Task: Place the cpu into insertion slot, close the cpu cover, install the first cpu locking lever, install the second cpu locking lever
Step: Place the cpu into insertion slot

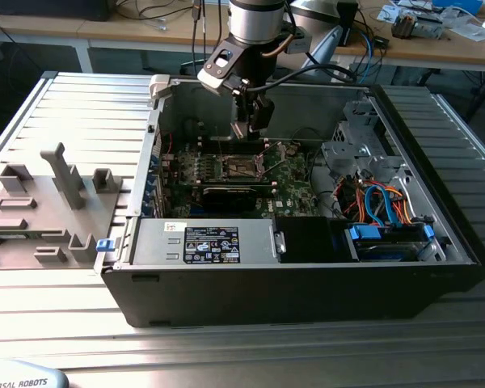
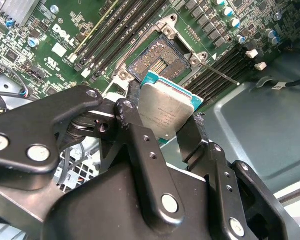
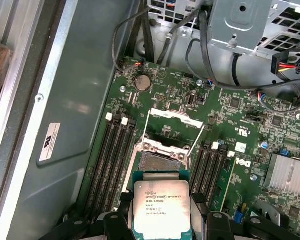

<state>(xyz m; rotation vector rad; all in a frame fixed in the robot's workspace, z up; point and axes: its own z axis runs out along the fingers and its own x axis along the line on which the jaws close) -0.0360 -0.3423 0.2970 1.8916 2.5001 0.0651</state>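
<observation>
A: Holding the cpu (image 3: 162,210) by two opposite edges; claw (image 3: 162,223) narrowed onto it; chip hangs above the insertion slot (image 3: 162,162), not seated, metal top facing the first wrist camera.

B: Slot state?

A: Open; cpu cover (image 3: 175,115) swung up on the far side of the slot; locking levers (image 3: 146,126) raised either side; bare contact field shows in the second wrist view (image 2: 157,62).

B: Risks?

A: My read, three. Skew: in the second wrist view the cpu (image 2: 165,112) looks tilted against the slot; a corner landing first could bend contacts. Orientation: can't tell whether the chip's keying matches the slot; if it's wrong, the chip sits proud on the rim. Grip: thin edges only; a slip drops it onto the contacts or the memory slots (image 3: 112,160) beside.

B: Clearance?

A: Claw fingers (image 2: 140,145) span wider than the chip; going down they could snag a raised lever or the cover; in the exterior view the computer case (image 1: 307,283) walls are well apart from the claw (image 1: 250,121).
</observation>
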